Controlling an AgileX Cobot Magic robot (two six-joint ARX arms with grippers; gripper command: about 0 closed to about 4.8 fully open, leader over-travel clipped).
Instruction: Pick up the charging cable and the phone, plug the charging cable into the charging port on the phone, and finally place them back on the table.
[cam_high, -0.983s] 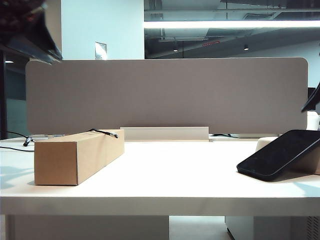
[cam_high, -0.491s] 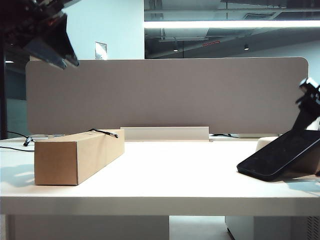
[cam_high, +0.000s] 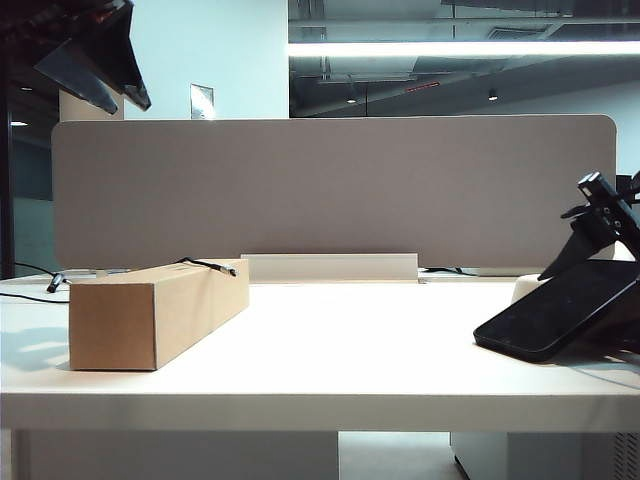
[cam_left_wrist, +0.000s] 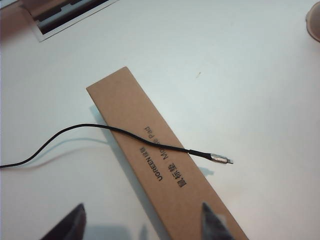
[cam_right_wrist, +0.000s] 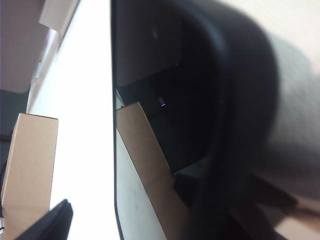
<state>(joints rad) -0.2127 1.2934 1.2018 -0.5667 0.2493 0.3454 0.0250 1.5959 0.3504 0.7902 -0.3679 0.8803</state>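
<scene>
Surroundings: a long cardboard box (cam_high: 155, 310) lies on the white table (cam_high: 330, 350) at lower left of the exterior view; a grey divider panel (cam_high: 330, 190) stands behind it.
Charging cable: the cord (cam_left_wrist: 125, 135) lies across the box top, its silver plug (cam_left_wrist: 221, 159) jutting past the box edge above the table.
Phone: the phone (cam_high: 555, 308) is propped tilted at lower right, its raised end cut off by the frame edge.
Left gripper: the left gripper (cam_left_wrist: 142, 222) hangs at upper left of the exterior view, fingers partly open, holding nothing.
Right gripper: the right gripper (cam_high: 590, 225) sits just over the phone's raised end, jaws apart, gripping nothing.
Change: a second ago only the tip of the right gripper showed at the right edge; it has since come down to the phone.
Obscured: the right wrist view is blurred; the charging port cannot be made out.
</scene>
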